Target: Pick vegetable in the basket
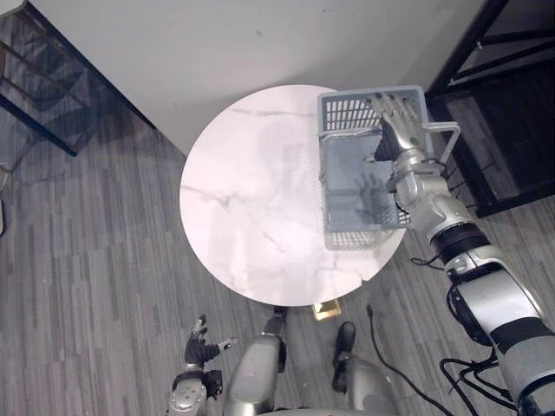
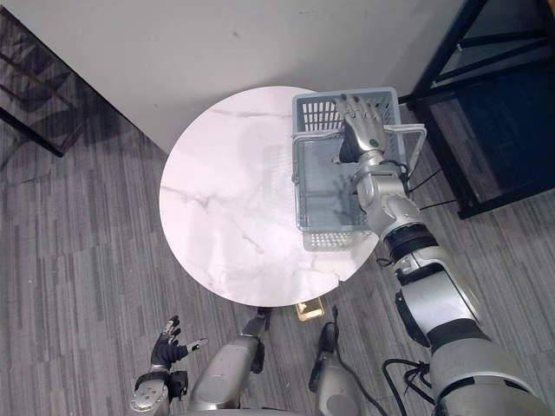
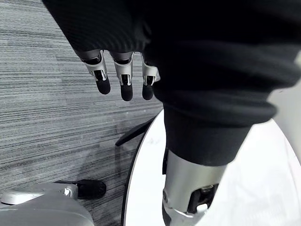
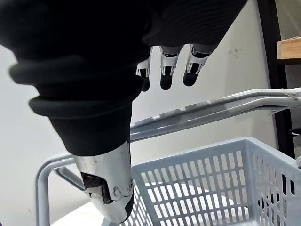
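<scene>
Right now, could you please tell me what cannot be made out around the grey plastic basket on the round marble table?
- Grey slatted plastic basket floor: partly hidden under the right hand, eye views.
- Hand touching the grey metal handle or not: unclear, right wrist view.
- Black metal shelf: cut by eye views' edge.

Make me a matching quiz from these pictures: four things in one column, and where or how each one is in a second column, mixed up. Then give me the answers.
Column one:
1. basket
2. table
3. right hand
4. left hand

Column two:
A. hangs low over the wood floor, fingers relaxed
B. round, with a white marble top
C. grey, standing on the table's right side
D. held over the basket's far end, fingers straight

Pairs: 1-C, 2-B, 3-D, 4-A
</scene>
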You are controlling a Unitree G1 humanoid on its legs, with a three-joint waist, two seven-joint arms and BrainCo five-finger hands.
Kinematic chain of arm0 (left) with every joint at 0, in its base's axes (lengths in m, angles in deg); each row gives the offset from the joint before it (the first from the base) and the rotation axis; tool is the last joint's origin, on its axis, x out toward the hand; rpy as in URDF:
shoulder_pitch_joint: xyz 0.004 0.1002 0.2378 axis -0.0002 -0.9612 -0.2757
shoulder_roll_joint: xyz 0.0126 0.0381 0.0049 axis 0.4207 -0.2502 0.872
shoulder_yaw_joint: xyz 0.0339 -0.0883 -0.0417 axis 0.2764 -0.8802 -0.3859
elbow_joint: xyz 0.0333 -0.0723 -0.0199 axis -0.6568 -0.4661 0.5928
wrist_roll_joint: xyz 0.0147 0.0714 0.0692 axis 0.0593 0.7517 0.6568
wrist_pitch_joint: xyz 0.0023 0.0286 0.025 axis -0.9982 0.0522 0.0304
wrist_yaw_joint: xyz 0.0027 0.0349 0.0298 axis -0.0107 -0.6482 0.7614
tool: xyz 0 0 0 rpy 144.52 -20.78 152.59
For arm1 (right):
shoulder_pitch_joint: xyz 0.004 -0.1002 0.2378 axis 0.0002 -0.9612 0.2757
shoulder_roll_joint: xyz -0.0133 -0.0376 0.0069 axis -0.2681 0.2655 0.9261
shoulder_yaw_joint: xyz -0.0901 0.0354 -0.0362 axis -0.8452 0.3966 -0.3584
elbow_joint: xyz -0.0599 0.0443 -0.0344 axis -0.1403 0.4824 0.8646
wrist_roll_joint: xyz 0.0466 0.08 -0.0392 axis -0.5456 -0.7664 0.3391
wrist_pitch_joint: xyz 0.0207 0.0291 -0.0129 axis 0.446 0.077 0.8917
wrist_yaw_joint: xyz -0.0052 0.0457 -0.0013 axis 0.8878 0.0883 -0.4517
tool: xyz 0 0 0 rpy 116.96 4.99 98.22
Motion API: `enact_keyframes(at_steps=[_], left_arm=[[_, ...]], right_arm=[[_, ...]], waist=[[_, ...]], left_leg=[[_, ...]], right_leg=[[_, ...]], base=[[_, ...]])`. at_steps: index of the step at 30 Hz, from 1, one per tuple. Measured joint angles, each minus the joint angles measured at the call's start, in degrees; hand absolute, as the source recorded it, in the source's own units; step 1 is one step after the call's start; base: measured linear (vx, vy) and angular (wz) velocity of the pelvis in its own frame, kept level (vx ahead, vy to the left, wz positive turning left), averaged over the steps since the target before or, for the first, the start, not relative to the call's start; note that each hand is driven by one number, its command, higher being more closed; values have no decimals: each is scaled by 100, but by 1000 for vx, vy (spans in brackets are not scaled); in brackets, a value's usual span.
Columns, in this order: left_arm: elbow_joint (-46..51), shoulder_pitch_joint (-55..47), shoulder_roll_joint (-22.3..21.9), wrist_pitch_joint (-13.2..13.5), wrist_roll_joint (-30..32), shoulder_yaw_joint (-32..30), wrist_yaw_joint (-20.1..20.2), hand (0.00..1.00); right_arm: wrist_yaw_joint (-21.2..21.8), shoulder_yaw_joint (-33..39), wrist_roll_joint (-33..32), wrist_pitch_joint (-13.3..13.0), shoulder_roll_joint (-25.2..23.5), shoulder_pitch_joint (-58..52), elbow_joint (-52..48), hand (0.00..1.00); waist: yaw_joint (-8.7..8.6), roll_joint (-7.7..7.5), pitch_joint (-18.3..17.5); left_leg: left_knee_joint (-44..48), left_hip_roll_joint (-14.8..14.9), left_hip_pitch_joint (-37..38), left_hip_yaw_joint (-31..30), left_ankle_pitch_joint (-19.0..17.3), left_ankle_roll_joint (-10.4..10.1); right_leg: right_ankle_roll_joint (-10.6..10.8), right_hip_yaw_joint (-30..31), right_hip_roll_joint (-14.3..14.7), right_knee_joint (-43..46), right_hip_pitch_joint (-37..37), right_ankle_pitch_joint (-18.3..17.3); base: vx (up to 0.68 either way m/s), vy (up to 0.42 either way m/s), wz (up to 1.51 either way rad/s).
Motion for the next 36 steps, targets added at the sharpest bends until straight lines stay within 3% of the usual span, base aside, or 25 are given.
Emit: enact_keyframes(at_steps=[1,7,16,19,25,30,34,36], left_arm=[[-20,5,3,12,-15,2,48,0],[-24,43,8,40,-25,161,63,0],[-75,154,7,37,-27,158,170,0],[-163,151,3,3,-23,151,170,0],[-186,149,-91,-125,5,93,174,0],[-168,88,-89,-214,57,-327,185,0],[-104,-36,-34,-307,45,-559,302,0],[166,-139,-32,-333,45,-570,308,0]], right_arm=[[12,-7,-2,-3,13,93,200,100],[356,-162,-189,-16,339,346,633,100],[381,83,-548,-4,443,180,504,100],[378,402,-642,22,452,-273,-65,100],[359,1470,-1363,-19,172,-2168,-1746,100],[396,2382,-2449,-52,-465,-3759,-2551,100],[741,2809,-3514,-190,-693,-5107,-3037,100],[921,2864,-3848,-230,-743,-5626,-3076,100]], waist=[[-15,9,4],[6,148,90],[-1,148,90],[-23,141,94],[-336,93,100],[-561,-120,-18],[-660,-374,-334],[-816,-442,-498]], left_leg=[[0,5,-38,-58,15,-21],[-1,1,-106,-196,66,-42],[-1,52,-105,-262,89,-75],[-1,49,-25,-185,89,-76],[-6,-3,353,-28,80,-83],[-7,38,565,274,26,-104],[-9,103,780,570,-157,-54],[-11,86,894,632,-217,-56]], right_leg=[[-10,-58,1,2,-12,-8],[-19,-174,1,154,-93,-81],[-47,-200,-2,187,-94,-110],[-43,-115,-22,180,-59,-106],[25,96,-42,114,260,-65],[95,444,-30,68,320,8],[167,800,-12,-115,429,88],[222,873,-19,-185,524,106]], base=[[-5,-26,18],[-2,-28,11],[3,-16,3],[22,-8,-15],[9,-5,-16],[-52,11,-34],[-34,21,-44],[-14,19,-21]])
